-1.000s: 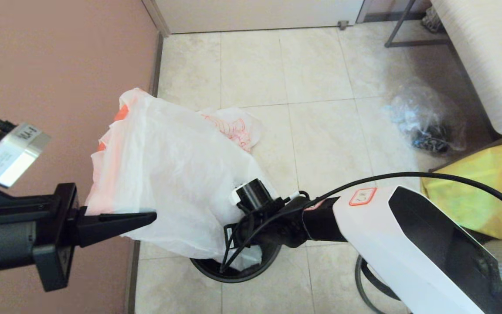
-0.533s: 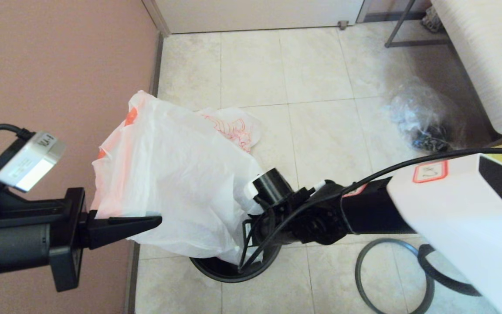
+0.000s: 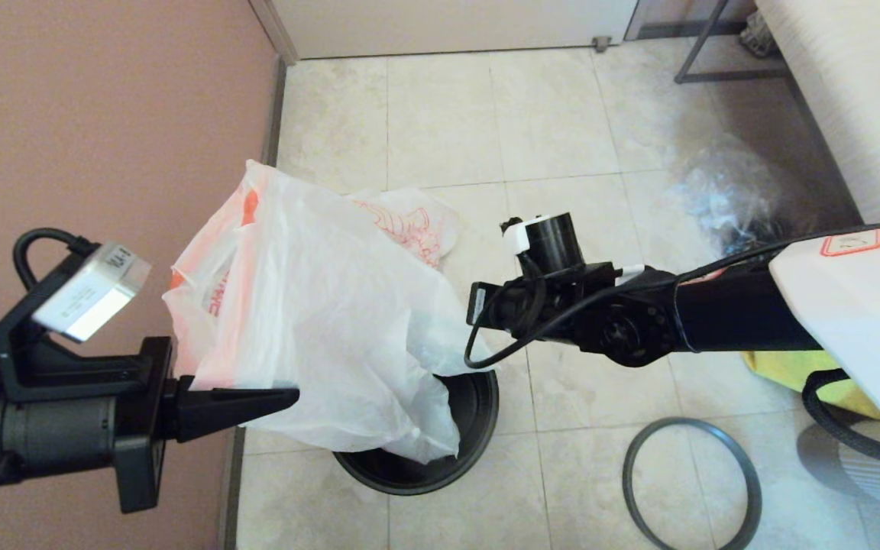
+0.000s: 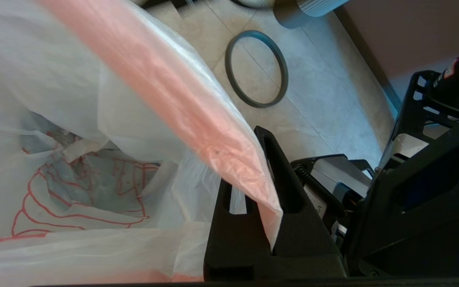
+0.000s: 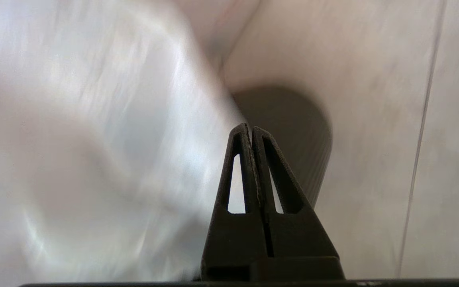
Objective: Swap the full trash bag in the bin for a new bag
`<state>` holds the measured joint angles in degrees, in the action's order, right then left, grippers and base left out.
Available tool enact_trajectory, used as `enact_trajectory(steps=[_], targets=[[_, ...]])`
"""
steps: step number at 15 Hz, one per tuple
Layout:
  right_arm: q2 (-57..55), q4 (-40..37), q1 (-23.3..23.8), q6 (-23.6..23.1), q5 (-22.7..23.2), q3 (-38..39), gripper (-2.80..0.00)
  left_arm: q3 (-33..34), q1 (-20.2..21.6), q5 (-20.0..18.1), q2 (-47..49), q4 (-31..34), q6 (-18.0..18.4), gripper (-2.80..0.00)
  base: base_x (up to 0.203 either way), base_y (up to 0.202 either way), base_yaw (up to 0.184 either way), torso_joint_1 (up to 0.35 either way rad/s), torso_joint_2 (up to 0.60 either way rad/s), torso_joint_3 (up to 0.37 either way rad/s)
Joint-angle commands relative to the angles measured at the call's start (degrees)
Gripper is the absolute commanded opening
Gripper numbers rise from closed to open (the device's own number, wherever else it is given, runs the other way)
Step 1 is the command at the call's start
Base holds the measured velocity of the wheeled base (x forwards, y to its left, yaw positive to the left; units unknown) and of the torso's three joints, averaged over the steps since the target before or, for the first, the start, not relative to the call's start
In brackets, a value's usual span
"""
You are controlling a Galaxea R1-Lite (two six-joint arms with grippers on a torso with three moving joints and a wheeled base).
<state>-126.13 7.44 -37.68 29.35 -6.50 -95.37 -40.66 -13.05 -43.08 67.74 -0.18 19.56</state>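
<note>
My left gripper [image 4: 271, 207] pinches the new bag's [image 3: 318, 305] orange-pink hem, bag hanging over the bin [image 3: 478, 405]. My right gripper [image 5: 251, 131], at the bag's 3 o'clock, is closed on nothing.

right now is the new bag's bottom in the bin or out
In: the new bag hangs from the left end effector, shut on its orange hem, and its lower end dips inside the bin.

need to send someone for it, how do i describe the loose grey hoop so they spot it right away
Start from the dark round bin near the pink wall. On the robot's right of it, the grey hoop lies flat on the floor tiles. Unlike the bags around, it is a thin open ring showing bare tile through its middle.
</note>
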Motion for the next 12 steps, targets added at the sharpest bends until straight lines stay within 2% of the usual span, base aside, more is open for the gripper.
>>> enact_trajectory(steps=[1, 5, 12], targets=[[-3.4, 2.4, 1.8, 0.0, 0.0, -2.0, -2.8, 0.1, -0.4, -0.2, 0.5, 0.0, 0.1, -2.8, 0.0, 0.0, 0.0, 0.0, 0.0, 0.0], [-8.8, 2.8, 1.2, -0.2, 0.1, -6.9, -2.8, 0.0, -0.7, -0.2, 0.7, 0.0, 0.0, -2.8, 0.0, 0.0, 0.0, 0.0, 0.0, 0.0], [-4.7, -0.3, -3.4, 0.0, 0.0, -4.9, -2.8, 0.1, -0.7, -0.2, 0.5, -0.1, 0.0, -2.8, 0.0, 0.0, 0.0, 0.0, 0.0, 0.0]])
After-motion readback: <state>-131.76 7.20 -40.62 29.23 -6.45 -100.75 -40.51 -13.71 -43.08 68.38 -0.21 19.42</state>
